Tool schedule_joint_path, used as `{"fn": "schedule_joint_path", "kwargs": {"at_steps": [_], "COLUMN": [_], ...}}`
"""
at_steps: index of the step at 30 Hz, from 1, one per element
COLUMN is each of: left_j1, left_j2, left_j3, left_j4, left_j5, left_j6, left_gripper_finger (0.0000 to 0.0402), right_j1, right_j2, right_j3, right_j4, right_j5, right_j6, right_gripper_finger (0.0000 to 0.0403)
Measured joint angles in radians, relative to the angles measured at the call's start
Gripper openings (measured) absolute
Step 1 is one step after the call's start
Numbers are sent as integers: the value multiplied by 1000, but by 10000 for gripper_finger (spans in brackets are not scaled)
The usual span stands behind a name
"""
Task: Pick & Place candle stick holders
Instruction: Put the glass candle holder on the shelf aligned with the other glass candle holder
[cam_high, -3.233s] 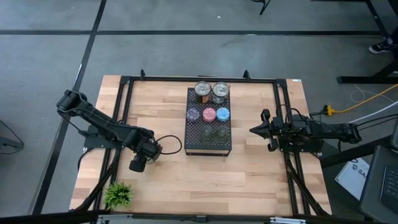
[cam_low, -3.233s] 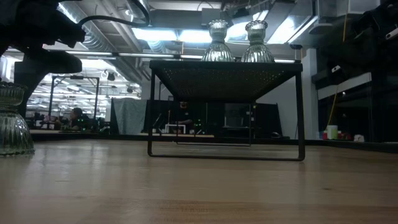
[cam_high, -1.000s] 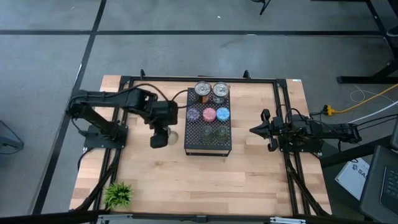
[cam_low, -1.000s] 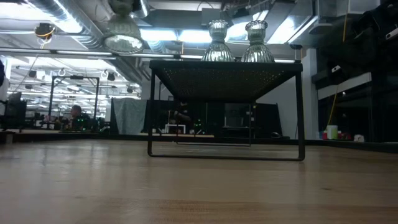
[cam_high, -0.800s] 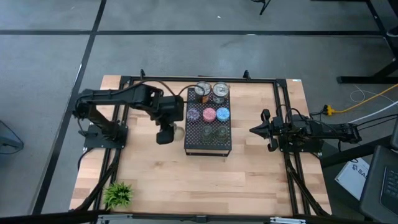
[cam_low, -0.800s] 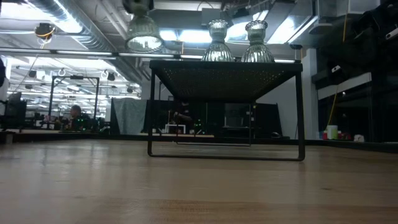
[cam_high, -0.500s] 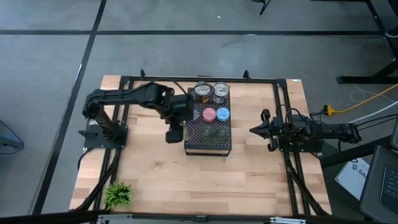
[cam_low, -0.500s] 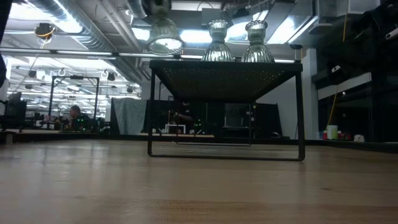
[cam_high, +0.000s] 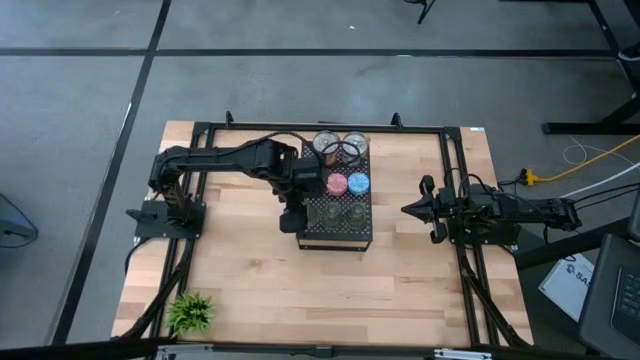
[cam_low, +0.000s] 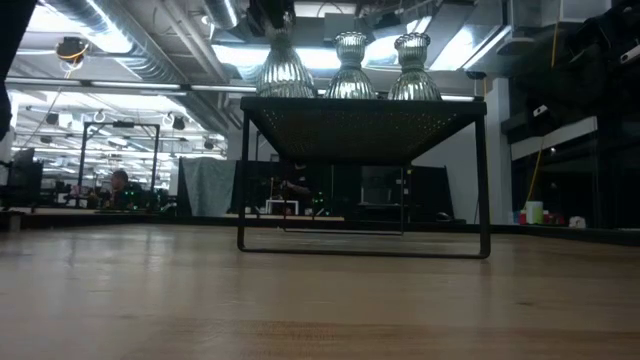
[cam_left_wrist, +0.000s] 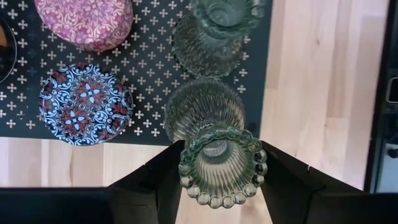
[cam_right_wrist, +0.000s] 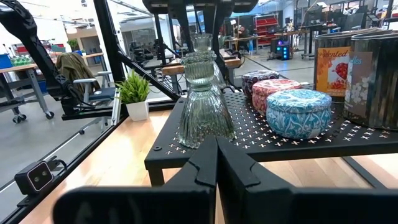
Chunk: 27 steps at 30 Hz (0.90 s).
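My left gripper hangs over the near left corner of the black perforated tray and is shut on a clear ribbed glass candle stick holder. In the low view this holder stands left of two like glass holders that rest by their bases on the tray top. Pink and blue round holders sit mid-tray. My right gripper is shut and empty, right of the tray. My left gripper pinches the glass holder's upper cup just under its beaded rim between its two fingers, from above, pointing down. The holder stands upright, its flared base over the tray's corner. Whether the base touches the tray, I cannot tell.
Two silvery tins stand at the tray's far end. A small green plant sits at the table's near left corner. Bare wood lies left of and in front of the tray. A black frame edges the table.
My left gripper has carried the glass holder toward the table's right edge, from beside the tray to over its near left corner. It has risen until the holder's base is level with the other two. The holder has stayed upright.
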Motion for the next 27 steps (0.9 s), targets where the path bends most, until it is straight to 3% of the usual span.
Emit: {"fn": "schedule_joint_path", "kwargs": {"at_steps": [27], "left_j1": [0], "left_j2": [34], "left_j3": [-1], "left_j4": [42], "left_j5": [-7], "left_j6": [-13], "left_gripper_finger": [177], "right_j1": [0], "right_j2": [0], "right_j3": [0], "right_j4": [0], "right_j5": [0], "right_j6": [0], "right_gripper_finger": [5]}}
